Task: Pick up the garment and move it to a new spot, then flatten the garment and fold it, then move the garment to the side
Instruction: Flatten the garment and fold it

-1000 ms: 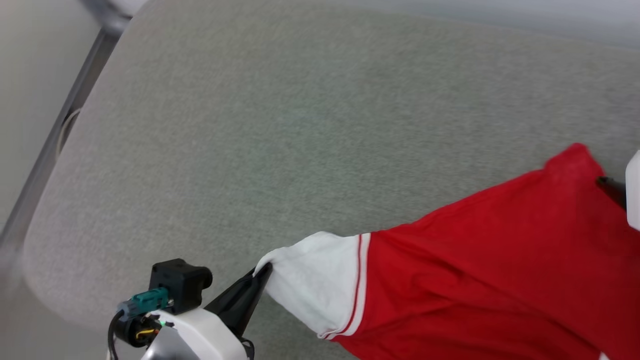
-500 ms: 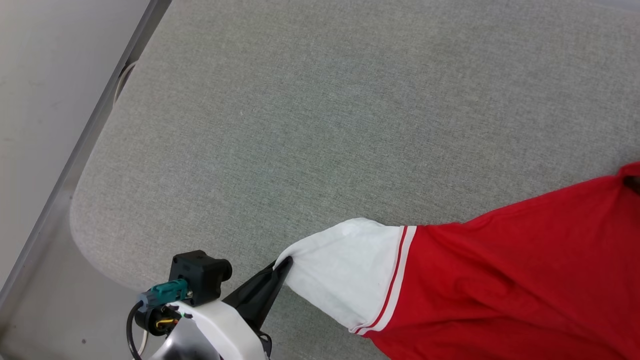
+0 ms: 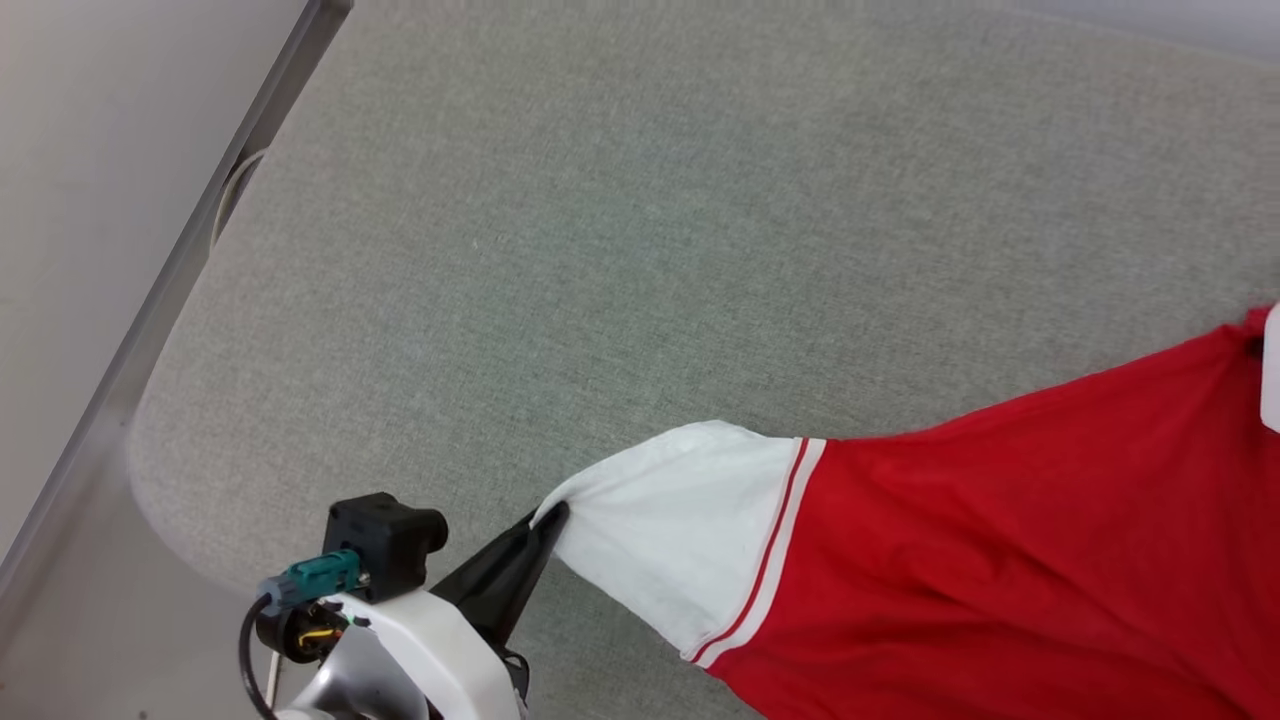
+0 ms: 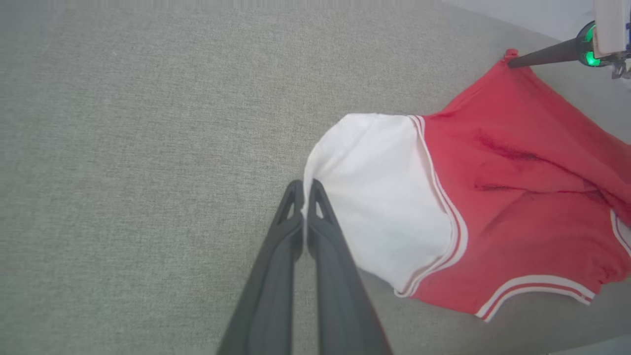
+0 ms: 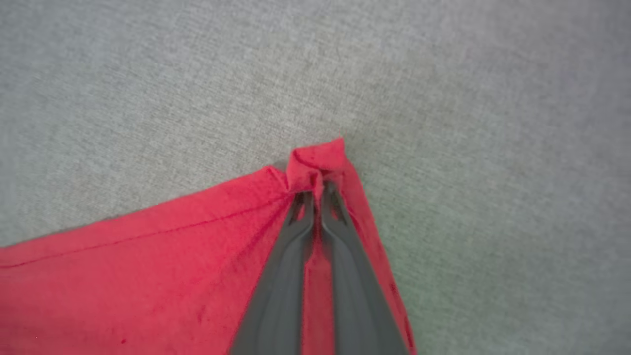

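The garment (image 3: 1000, 560) is a red shirt with a white, red-striped sleeve (image 3: 670, 530), stretched over a grey fabric surface. My left gripper (image 3: 548, 517) is shut on the white sleeve's outer edge at the lower left. The left wrist view shows its fingers (image 4: 304, 190) pinched together on that edge, with the garment (image 4: 517, 197) spreading to the right. My right gripper (image 5: 316, 191) is shut on a bunched red corner of the garment (image 5: 148, 276). It also shows as a dark tip (image 4: 512, 62) on that corner in the left wrist view. Any print is hidden.
The grey fabric surface (image 3: 600, 250) stretches far beyond the garment, with a rounded corner at the lower left. A metal rail (image 3: 150, 330) runs diagonally along its left side, with pale floor past it. My right arm's pale casing (image 3: 1271, 370) sits at the right edge.
The head camera has shifted, so the whole picture has slid. My left gripper keeps its pinch on the sleeve. My right gripper has closed on the red corner.
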`<state>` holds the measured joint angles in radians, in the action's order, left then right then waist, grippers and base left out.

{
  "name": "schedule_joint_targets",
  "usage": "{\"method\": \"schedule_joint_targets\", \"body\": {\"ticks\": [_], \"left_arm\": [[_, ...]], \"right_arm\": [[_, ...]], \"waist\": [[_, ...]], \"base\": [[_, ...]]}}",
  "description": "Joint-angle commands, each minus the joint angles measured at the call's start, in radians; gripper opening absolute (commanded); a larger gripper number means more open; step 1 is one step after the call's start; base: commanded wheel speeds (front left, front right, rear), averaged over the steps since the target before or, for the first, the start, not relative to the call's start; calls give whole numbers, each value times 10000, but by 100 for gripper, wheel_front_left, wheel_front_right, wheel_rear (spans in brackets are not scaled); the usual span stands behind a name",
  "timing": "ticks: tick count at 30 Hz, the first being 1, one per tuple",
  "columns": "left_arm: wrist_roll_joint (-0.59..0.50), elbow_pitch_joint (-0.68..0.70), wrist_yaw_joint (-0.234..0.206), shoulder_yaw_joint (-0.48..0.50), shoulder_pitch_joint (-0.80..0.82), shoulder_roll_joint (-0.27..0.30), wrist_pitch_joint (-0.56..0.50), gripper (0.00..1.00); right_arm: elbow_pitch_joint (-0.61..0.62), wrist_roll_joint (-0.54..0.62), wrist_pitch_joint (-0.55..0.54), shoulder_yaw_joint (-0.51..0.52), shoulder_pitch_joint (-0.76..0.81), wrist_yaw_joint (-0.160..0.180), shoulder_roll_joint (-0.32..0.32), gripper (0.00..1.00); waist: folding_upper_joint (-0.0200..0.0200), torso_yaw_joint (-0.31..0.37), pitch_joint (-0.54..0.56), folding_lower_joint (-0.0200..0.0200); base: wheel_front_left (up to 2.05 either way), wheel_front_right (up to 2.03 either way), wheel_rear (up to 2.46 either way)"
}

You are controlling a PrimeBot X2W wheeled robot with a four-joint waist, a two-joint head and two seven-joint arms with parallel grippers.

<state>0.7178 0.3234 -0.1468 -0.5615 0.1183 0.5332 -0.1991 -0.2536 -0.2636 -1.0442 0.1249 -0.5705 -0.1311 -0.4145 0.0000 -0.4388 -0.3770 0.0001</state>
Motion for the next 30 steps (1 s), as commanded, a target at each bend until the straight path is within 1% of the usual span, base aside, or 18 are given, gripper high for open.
{"method": "schedule_joint_targets", "body": {"ticks": [1,8,13,22,26,30], "left_arm": [[38,38,-24,85,28,42,55,0],[22,197,-243,584,-20,286,354,0],[129,414,-433,1248,154,384,795,0],[181,791,-858,2663,873,523,1598,0],[278,945,-1026,3257,1378,522,1847,0],[148,1107,-1208,3695,2059,477,2087,0]], "right_arm": [[-76,-38,155,-17,-123,8,30,0],[-316,-412,1541,-390,-390,8,-55,0],[-11,-836,2272,-798,-573,8,-48,0],[1270,-1538,2778,-1171,-621,8,-140,0],[1944,-1757,2914,-1153,-542,8,20,0],[2638,-1850,3141,-1064,-443,9,156,0]], "waist": [[0,182,234,-1],[0,860,1191,-1],[0,1497,1873,-1],[0,2632,2766,-1],[0,3083,3026,-1],[0,3475,3148,-1]], "base": [[0,0,0],[0,0,0],[0,0,0],[0,0,0],[0,0,0],[0,0,0]]}}
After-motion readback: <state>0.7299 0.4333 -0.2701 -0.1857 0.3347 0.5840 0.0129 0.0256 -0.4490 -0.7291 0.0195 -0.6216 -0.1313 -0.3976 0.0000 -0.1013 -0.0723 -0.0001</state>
